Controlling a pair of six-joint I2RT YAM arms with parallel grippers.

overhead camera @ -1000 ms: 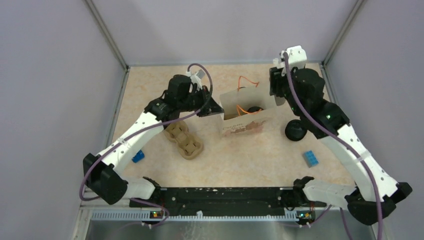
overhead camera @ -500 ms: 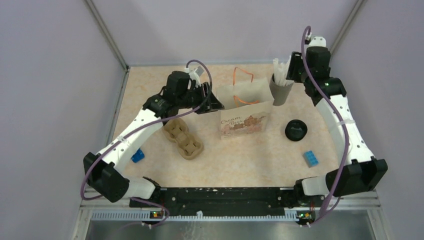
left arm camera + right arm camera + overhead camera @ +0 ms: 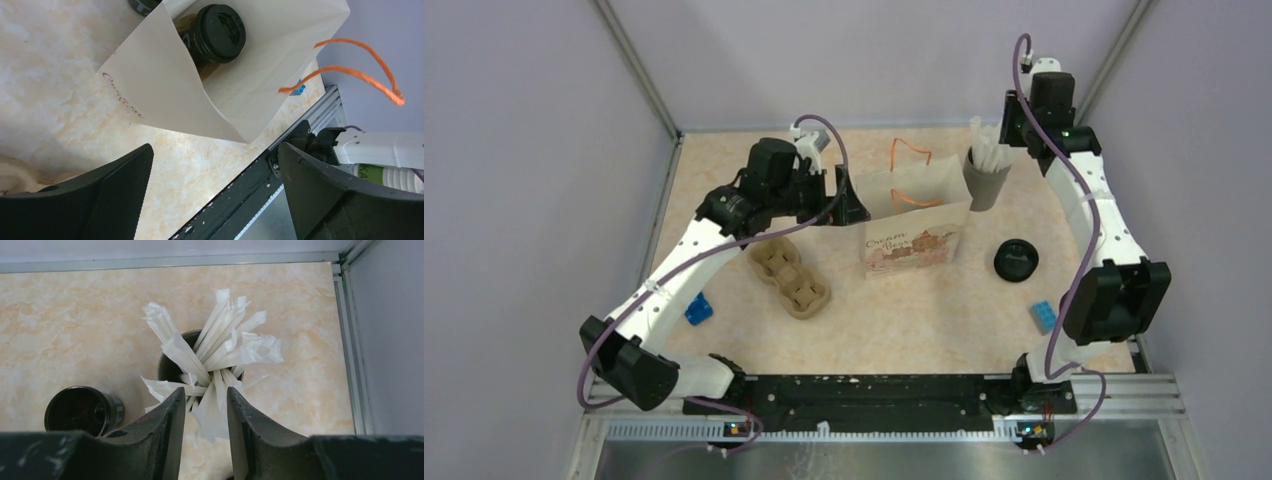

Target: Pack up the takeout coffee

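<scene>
While my right gripper hung slightly apart over the straws, my left gripper wide open by the bag, I feared grabbing several or toppling their cup.

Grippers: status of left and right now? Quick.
Left gripper: open wide, empty, beside the paper bag.
Right gripper: jaws narrow, wrapped straws beyond them; it grips none yet.
</scene>
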